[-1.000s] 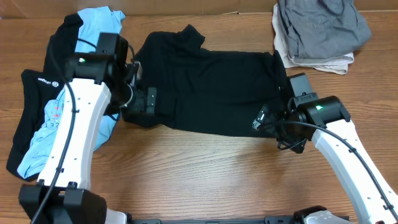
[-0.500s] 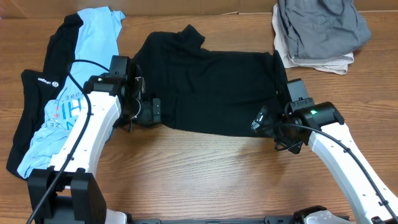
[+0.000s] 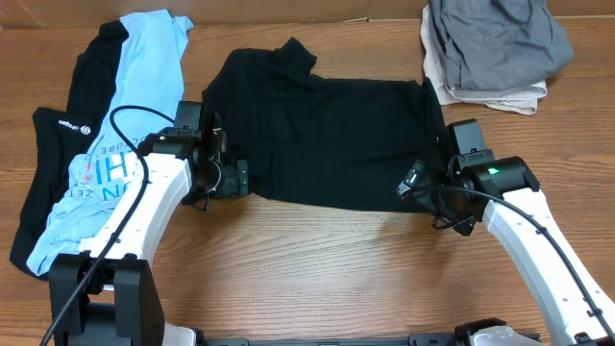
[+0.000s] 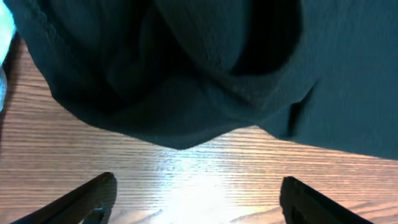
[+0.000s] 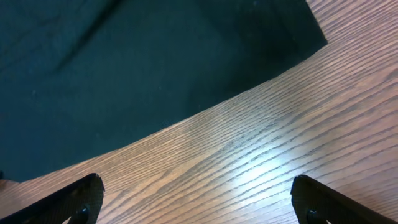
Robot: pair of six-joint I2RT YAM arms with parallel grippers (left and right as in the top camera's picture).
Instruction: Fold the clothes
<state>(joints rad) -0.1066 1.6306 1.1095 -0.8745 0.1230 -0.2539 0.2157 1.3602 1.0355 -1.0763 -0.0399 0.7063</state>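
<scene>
Left gripper (image 3: 229, 179) lowered at black shirt (image 3: 327, 135) edge, right gripper (image 3: 415, 183) beside hem, both wide open, empty.

Black shirt (image 3: 327, 135) spread flat mid-table, bit rumpled along left edge. Light-blue printed tee (image 3: 144, 67) stretched out far left, lying over black white-logo garment (image 3: 48, 163).
</scene>
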